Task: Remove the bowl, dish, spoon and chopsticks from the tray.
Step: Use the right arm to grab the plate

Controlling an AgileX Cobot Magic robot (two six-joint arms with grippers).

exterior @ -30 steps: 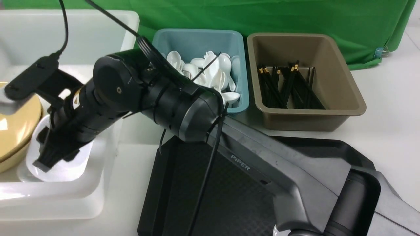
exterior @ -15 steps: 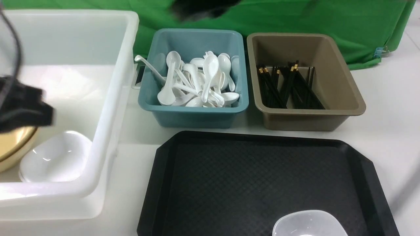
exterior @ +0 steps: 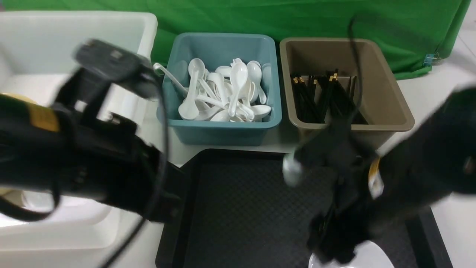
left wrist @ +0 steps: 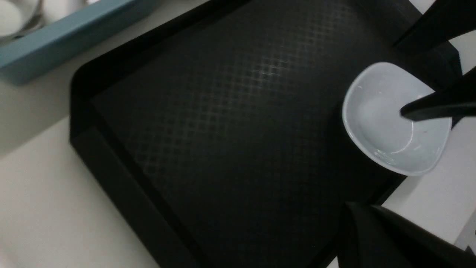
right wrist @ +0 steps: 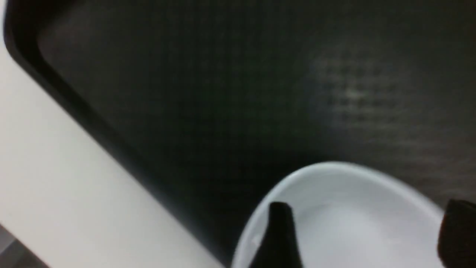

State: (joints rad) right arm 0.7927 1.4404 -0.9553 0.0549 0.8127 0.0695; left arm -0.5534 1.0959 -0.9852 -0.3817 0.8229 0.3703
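Observation:
The black tray (exterior: 241,208) holds only one small white dish (exterior: 372,257) near its front edge. My right gripper (right wrist: 368,230) is open, its fingers straddling that dish (right wrist: 346,223) just above it; it also shows blurred in the front view (exterior: 331,249). My left gripper (left wrist: 359,208) looks shut and empty, over the tray's edge (left wrist: 111,160). The left arm (exterior: 74,160) is blurred. The mustard bowl (exterior: 16,97) is mostly hidden behind it in the white bin. White spoons (exterior: 223,93) lie in the teal bin, black chopsticks (exterior: 319,96) in the brown bin.
The large white bin (exterior: 122,41) stands at the left, with a white dish (exterior: 74,212) in it. The teal bin (exterior: 219,130) and the brown bin (exterior: 390,119) stand behind the tray. A green cloth hangs at the back.
The right arm left the white bin, leaving a dish there, and the left arm swung toward the tray. The right arm lifted away, then came down over the dish on the tray.

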